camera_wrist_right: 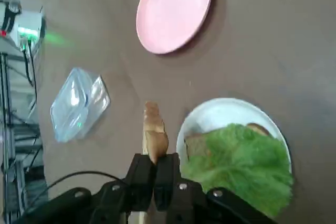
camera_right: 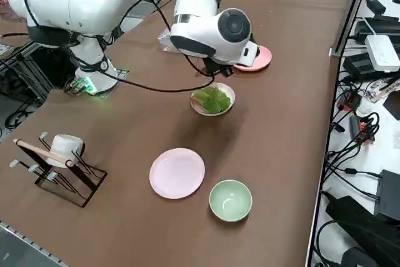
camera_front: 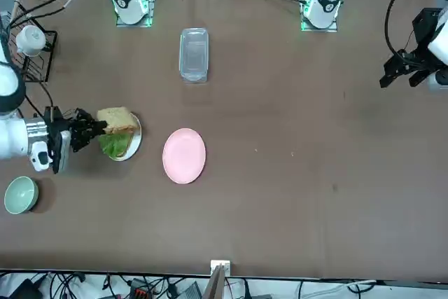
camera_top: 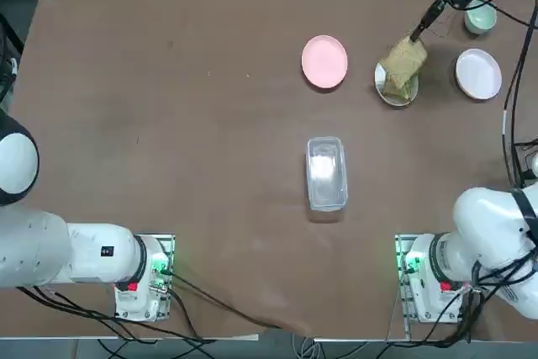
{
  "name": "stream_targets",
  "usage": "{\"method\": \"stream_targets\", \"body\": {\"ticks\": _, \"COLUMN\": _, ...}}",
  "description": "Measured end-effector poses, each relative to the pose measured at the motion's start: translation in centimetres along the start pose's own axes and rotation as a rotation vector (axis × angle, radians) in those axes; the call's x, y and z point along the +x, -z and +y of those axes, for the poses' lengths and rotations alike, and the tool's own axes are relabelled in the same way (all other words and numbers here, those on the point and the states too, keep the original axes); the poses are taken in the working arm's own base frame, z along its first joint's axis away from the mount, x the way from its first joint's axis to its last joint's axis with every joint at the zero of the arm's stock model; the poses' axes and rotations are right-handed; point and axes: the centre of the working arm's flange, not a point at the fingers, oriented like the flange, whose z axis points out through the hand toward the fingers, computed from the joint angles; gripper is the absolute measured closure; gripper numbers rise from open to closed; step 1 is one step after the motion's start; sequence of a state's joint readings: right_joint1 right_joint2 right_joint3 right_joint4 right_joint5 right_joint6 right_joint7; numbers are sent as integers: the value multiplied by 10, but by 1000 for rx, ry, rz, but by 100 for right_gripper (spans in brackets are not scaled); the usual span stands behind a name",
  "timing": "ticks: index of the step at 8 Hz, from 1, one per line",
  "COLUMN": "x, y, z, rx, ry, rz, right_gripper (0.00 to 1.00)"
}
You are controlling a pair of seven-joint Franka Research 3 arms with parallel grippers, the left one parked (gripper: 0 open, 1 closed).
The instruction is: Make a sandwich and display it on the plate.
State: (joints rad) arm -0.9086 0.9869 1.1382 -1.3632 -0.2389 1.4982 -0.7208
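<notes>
Brown table (camera_top: 168,124), bare over most of its left half. Near the middle, a clear plastic box (camera_top: 326,172), lying lengthwise. Farther out, a pink plate (camera_top: 324,61); just to its right, a white plate (camera_top: 387,90) bearing bread and lettuce. Right again, a second white plate (camera_top: 478,73), with a pale-green bowl (camera_top: 481,18) beyond it near the far corner. At the right edge, a wire rack (camera_right: 59,173) holding a white cup (camera_right: 64,147).
</notes>
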Motion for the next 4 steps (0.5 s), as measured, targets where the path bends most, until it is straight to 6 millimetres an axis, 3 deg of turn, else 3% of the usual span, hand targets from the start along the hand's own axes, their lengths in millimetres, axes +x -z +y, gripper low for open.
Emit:
{"method": "stream_targets", "body": {"ticks": 2, "x": 2, "y": 13, "z": 12, "rx": -15, "ry": 36, "rz": -43, "right_gripper": 94}}
{"method": "stream_targets", "body": {"ticks": 4, "x": -1, "y": 1, "z": 31, "rx": -27, "ry": 79, "rz": -94, "right_gripper": 94}}
